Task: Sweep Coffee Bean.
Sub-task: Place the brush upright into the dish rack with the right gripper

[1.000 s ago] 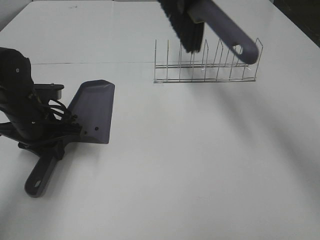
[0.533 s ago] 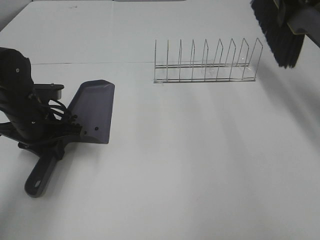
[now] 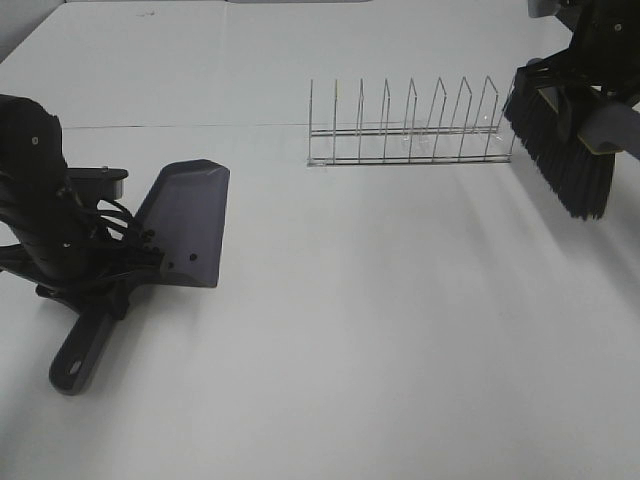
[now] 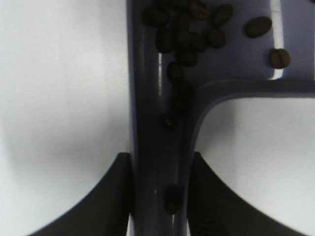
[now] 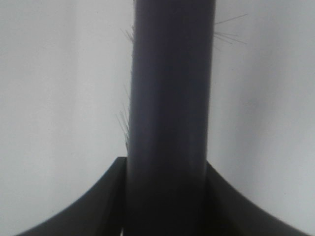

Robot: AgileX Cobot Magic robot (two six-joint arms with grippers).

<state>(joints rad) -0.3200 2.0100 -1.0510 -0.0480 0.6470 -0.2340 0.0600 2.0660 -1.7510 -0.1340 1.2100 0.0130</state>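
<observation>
The grey dustpan (image 3: 185, 222) lies on the white table at the left, its handle held by my left gripper (image 3: 105, 280). In the left wrist view the left gripper (image 4: 160, 196) is shut on the dustpan handle (image 4: 155, 147). Several coffee beans (image 4: 189, 34) lie in the pan and a few along the handle channel. My right gripper (image 3: 600, 60) at the far right holds the brush, whose black bristles (image 3: 560, 150) hang above the table. In the right wrist view the right gripper (image 5: 165, 196) is shut on the brush handle (image 5: 170, 98).
A wire dish rack (image 3: 412, 128) stands on the table at the back, just left of the brush. The white table (image 3: 380, 330) spreads between the dustpan and the brush. No beans show on the table in the high view.
The brush has swung from above the rack's left part to the far right and come down lower. The left arm and dustpan have not moved.
</observation>
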